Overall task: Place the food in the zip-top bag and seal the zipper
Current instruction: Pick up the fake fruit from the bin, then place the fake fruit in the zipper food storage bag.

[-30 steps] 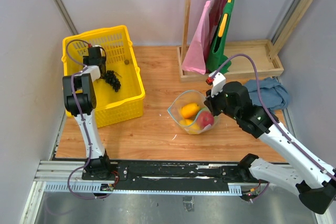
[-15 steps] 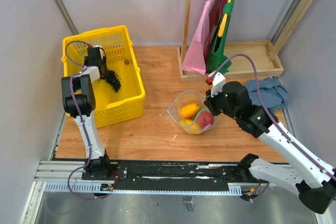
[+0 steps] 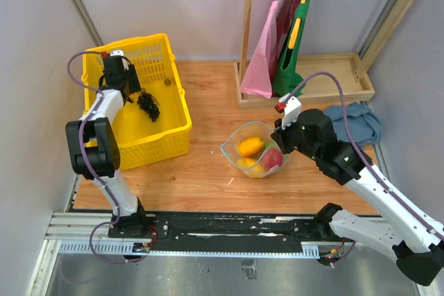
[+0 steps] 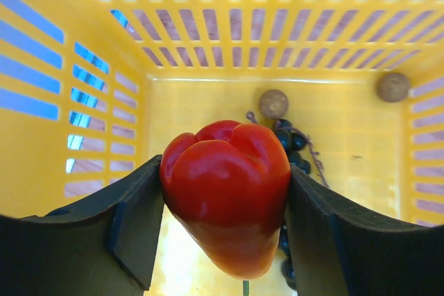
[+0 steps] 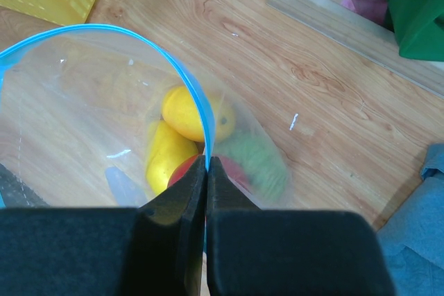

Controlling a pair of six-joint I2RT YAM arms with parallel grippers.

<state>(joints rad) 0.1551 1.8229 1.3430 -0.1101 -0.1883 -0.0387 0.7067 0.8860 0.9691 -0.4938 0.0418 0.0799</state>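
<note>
Red pepper [image 4: 225,185] up, bag [image 5: 69,109] pinched.
Left gripper [image 4: 225,230] clamps the pepper over the basket [image 4: 201,105]; right gripper [image 5: 206,171] grips the bag's zipper [image 5: 177,67].

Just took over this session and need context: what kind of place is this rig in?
Probably a lab test booth, not a home: plain partition walls, an aluminium mounting rail, and toy grapes as props in a yellow basket.

The light was bright and even, and the shadows were soft. In the left wrist view the basket [image 4: 104,102] walls curved at the edges and the pepper [image 4: 225,192] had a mild shine. In the right wrist view the near fingers [image 5: 277,254] were blurred, and the bag [image 5: 62,95] carried small white glare.
</note>
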